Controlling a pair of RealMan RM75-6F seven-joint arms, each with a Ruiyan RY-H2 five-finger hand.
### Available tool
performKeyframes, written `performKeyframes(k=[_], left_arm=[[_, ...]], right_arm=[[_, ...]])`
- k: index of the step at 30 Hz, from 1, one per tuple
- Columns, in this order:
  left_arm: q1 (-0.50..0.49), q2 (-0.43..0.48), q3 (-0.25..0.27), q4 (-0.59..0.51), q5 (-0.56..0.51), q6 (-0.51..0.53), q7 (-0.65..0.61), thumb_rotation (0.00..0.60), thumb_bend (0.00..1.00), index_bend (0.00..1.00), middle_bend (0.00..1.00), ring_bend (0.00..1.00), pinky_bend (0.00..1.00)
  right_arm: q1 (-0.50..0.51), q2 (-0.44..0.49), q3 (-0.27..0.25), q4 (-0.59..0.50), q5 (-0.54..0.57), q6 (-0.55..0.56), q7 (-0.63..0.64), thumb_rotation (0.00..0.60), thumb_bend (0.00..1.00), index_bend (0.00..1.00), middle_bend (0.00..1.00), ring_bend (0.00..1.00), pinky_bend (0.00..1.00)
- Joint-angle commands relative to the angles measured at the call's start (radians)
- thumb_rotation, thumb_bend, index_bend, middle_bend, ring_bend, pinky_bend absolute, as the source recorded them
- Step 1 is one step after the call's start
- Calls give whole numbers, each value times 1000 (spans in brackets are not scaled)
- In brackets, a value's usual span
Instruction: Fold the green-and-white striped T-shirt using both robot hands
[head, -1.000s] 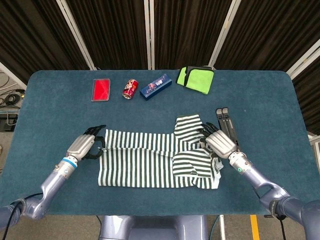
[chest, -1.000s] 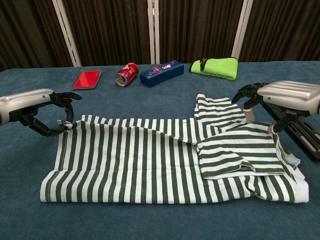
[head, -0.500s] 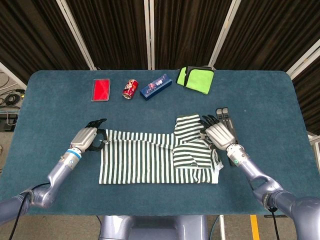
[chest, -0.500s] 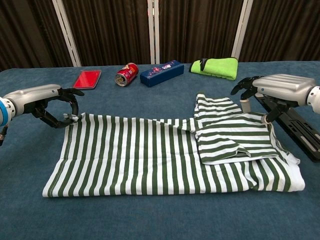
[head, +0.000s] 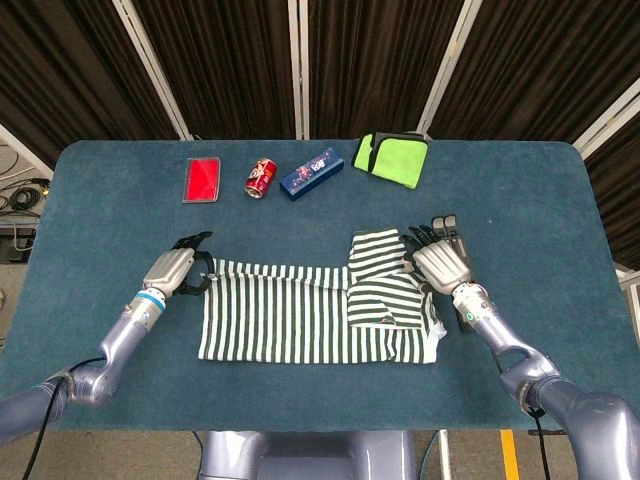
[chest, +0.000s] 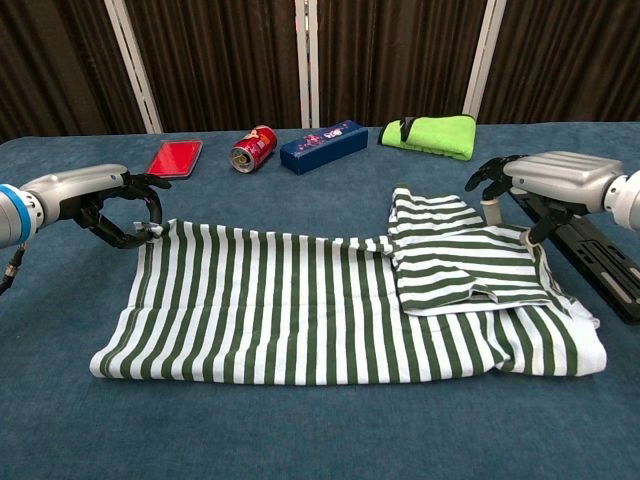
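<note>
Blue felt table (head: 100, 200) carried the green-and-white striped cotton T-shirt (head: 290, 325) lengthwise between your hands: left hand (chest: 95, 195) pinched its far-left corner, right hand (chest: 555, 178) gripped its right edge.

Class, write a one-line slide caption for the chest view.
Both hands, left and right, hold the far edge of a striped T-shirt on a blue table.

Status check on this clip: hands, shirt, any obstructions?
Left hand pinches the striped T-shirt at its far left corner. Right hand at its far right edge, grip unclear. Black object lies beside the right hand.
</note>
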Motion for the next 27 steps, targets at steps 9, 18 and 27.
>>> performKeyframes(k=[9, 18, 27], left_arm=[[-25, -27, -6, 48, -39, -34, 39, 600, 619, 790, 0, 0, 0], [-42, -54, -6, 82, -84, -50, 100, 600, 619, 764, 0, 0, 0], [-48, -48, 0, 76, -95, -62, 131, 600, 588, 62, 0, 0, 0]], right_arm=[[14, -27, 1, 50, 8, -13, 18, 600, 403, 746, 148, 0, 0], [22, -53, -6, 95, 9, -26, 39, 600, 402, 747, 147, 0, 0], [26, -76, -13, 138, 8, -32, 50, 600, 398, 744, 147, 0, 0]])
